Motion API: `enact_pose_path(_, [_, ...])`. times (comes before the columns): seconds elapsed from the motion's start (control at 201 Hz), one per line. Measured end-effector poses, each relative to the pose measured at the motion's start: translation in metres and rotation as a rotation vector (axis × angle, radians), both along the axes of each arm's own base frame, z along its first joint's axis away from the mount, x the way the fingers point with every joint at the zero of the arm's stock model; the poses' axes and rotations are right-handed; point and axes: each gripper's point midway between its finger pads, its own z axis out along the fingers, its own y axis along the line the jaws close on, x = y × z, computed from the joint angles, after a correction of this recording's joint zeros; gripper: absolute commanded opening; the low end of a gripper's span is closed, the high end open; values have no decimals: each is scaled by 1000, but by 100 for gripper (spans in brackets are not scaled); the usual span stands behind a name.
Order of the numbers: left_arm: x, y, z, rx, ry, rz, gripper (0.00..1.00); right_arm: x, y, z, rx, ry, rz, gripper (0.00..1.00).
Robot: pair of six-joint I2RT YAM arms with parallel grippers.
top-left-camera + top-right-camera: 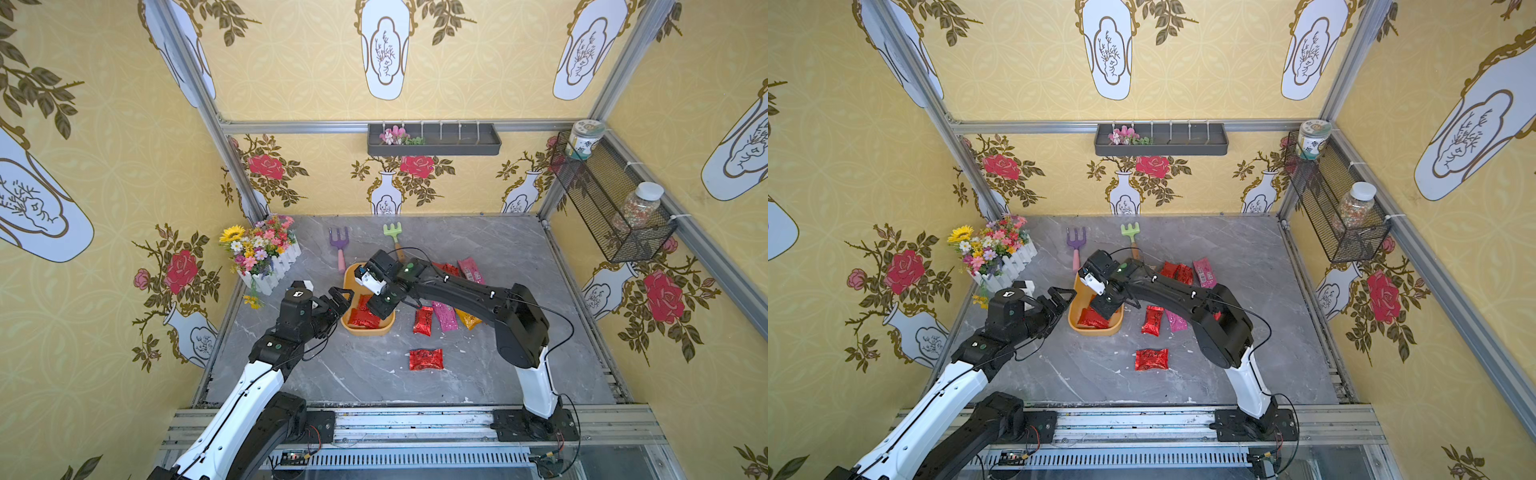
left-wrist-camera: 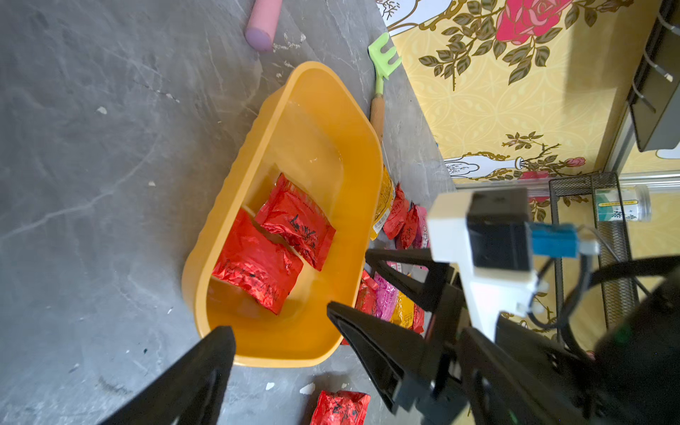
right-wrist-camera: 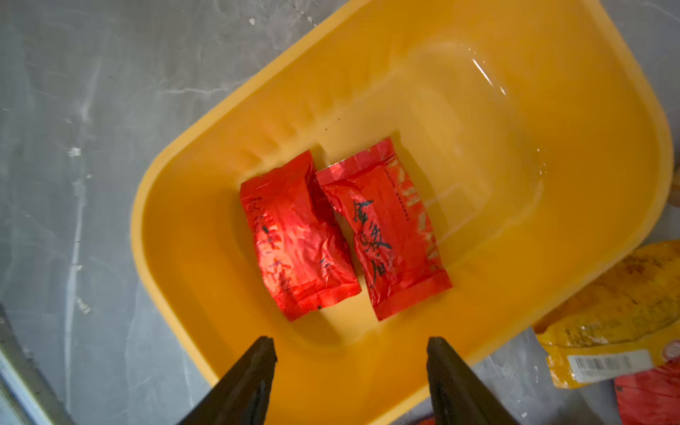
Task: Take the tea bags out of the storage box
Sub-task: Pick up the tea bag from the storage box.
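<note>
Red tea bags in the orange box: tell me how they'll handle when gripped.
Crinkled, puffy foil on the red tea bags suggests they are light and will probably crumple. Their glossy surface may slip in a grip.

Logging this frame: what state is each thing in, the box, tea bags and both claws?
storage box: upright on the table, nearly emptied.
two red tea bags: lying side by side inside the box, untouched.
other tea bags: already out, lying on the table.
left claw: open, empty, beside the box.
right claw: open, empty, above the box.
</note>
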Motion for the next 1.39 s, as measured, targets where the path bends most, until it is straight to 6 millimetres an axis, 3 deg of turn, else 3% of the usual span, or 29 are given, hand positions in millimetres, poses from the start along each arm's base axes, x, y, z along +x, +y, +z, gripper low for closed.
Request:
enact_pose_path(0.194, [-3, 1, 2, -9, -7, -3, 100, 22, 13, -14, -51, -48, 42, 72])
enact_pose_path(0.354, [-5, 5, 6, -10, -18, 8, 100, 27, 20, -26, -78, -41, 73, 71])
enact_pose_path(0.792, [-13, 16, -10, 10, 21, 45, 100, 46, 11, -50, -106, -14, 55, 67])
enact_pose_path(1.394, [-15, 16, -14, 5, 33, 47, 100, 50, 20, -66, -96, 15, 32, 57])
